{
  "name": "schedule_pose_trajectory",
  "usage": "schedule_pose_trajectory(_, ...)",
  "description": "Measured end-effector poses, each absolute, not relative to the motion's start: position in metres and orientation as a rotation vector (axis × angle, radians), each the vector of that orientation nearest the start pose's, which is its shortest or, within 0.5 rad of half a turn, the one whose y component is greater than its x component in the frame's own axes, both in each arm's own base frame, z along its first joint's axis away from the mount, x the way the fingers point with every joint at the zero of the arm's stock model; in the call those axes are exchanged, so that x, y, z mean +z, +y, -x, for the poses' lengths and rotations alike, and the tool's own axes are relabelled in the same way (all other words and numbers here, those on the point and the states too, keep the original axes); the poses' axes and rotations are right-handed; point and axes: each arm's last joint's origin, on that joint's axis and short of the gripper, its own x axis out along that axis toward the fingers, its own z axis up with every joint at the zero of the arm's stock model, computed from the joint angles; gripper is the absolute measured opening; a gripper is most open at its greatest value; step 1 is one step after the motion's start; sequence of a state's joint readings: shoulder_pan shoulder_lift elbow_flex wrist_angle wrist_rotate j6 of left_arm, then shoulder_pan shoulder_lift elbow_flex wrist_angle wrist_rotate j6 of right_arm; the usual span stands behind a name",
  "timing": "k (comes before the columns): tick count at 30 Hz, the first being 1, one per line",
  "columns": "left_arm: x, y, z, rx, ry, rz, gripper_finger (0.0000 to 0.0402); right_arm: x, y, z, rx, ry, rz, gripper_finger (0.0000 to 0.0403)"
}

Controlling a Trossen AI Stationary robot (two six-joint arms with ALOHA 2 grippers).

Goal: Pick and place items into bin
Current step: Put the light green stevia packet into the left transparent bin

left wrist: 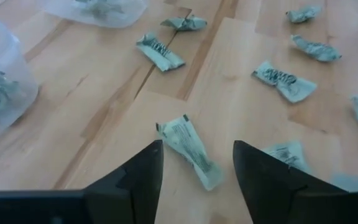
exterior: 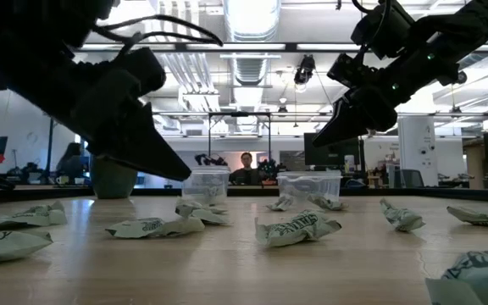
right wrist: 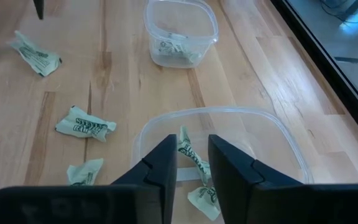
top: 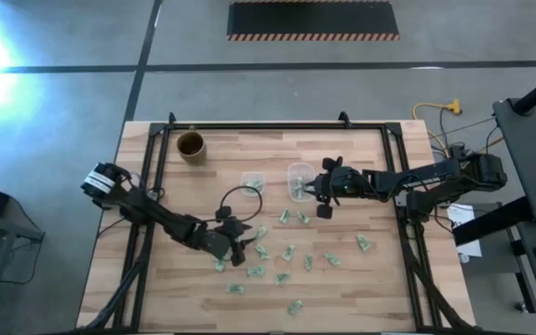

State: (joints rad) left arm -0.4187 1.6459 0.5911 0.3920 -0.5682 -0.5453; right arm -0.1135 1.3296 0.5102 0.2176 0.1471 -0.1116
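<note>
Several green-and-white wrappers (top: 277,256) lie scattered on the wooden table (top: 370,288). My left gripper (left wrist: 197,146) is open and low over the table, with one wrapper (left wrist: 188,146) lying flat between its fingers, which stand on either side of it. My right gripper (right wrist: 191,140) is partly open and hovers above a clear tub (right wrist: 229,113), which in the high view is the right-hand tub (top: 296,170). A second clear tub (right wrist: 211,37) farther off has wrappers lying in it. My right gripper has nothing between its two fingers, slanting down from the table's right side. A wrapper lies in the tub below.
A brown round cup (top: 191,145) stands at the table's far left. The two tubs (exterior: 310,185) (exterior: 205,182) sit side by side at mid-table, between the arms. Black rails (top: 156,158) run along the table's left, right and far sides. People sit in the room beyond.
</note>
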Motion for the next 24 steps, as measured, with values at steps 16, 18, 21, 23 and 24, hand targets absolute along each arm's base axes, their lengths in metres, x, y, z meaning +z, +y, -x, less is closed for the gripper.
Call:
schedule_pose_trajectory(16, 0.109, -0.105, -0.280, 0.295, 0.532, 0.218, 0.0180, 0.167, -0.032, -0.245, -0.218, 0.617, 0.118, 0.0075)
schedule_pose_trajectory(18, 0.107, -0.105, -0.281, 0.297, 0.539, 0.215, 0.0180, 0.167, -0.032, -0.245, -0.218, 0.617, 0.118, 0.0076)
schedule_pose_trajectory(21, 0.106, -0.104, -0.281, 0.300, 0.542, 0.217, 0.0179, 0.167, -0.032, -0.245, -0.219, 0.616, 0.118, 0.0080)
schedule_pose_trajectory(23, 0.105, -0.104, -0.281, 0.306, 0.544, 0.230, 0.0172, 0.167, -0.032, -0.245, -0.219, 0.616, 0.116, 0.0081)
schedule_pose_trajectory(24, 0.104, -0.103, -0.280, 0.309, 0.546, 0.233, 0.0166, 0.167, -0.032, -0.245, -0.219, 0.616, 0.116, 0.0082)
